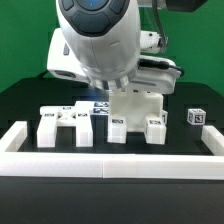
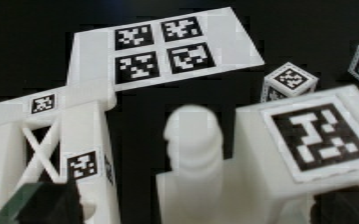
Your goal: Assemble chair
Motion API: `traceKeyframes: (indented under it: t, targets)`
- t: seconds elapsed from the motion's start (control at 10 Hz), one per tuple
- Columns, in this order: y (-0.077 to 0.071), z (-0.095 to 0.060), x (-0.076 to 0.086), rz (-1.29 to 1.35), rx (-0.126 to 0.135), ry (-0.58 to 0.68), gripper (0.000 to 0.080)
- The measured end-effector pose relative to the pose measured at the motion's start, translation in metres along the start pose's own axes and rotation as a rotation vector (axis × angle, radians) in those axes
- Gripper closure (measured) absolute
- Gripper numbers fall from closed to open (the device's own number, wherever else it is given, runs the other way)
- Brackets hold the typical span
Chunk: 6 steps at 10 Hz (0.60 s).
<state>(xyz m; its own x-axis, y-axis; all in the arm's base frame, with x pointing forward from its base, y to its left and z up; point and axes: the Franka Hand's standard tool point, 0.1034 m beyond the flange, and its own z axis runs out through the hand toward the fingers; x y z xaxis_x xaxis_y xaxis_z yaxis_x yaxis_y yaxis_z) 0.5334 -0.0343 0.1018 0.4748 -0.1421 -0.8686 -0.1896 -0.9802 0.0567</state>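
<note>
I see my gripper (image 1: 105, 96), fingers spread wide and empty, over the part-built chair (image 1: 136, 110) mid-table beside the loose ladder frame (image 1: 63, 123); a careless descent could clip its upright peg (image 2: 192, 140) and shove it askew.

Black table, white rail, tagged board and green backdrop

A long white rail (image 1: 110, 163) runs across the front of a black table (image 1: 28, 100), and at each end it turns back into a short arm, one on the exterior view's left and one on its right, so it fences the tabletop on three sides. Inside that fence, well back from the rail's front run, the marker board (image 2: 167, 50) lies flat on the black surface; the wrist view shows it as a thin white sheet carrying four black-and-white square tags set two by two. Beyond the rail's open far side hangs a plain green backdrop (image 1: 20, 40).
</note>
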Motion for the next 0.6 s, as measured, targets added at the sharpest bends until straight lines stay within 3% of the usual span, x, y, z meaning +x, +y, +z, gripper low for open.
traceKeyframes:
  t: [0.1, 0.3, 0.4, 0.5, 0.6]
  targets:
    - [0.005, -0.007, 0.001, -0.033, 0.006, 0.008, 0.0150]
    - [0.010, -0.025, -0.022, -0.063, 0.008, 0.045, 0.0150]
    - [0.011, -0.027, -0.025, -0.060, 0.007, 0.039, 0.0150]
    - [0.011, -0.029, -0.014, -0.059, 0.007, 0.089, 0.0150]
    - [0.011, -0.029, -0.014, -0.060, 0.007, 0.091, 0.0150]
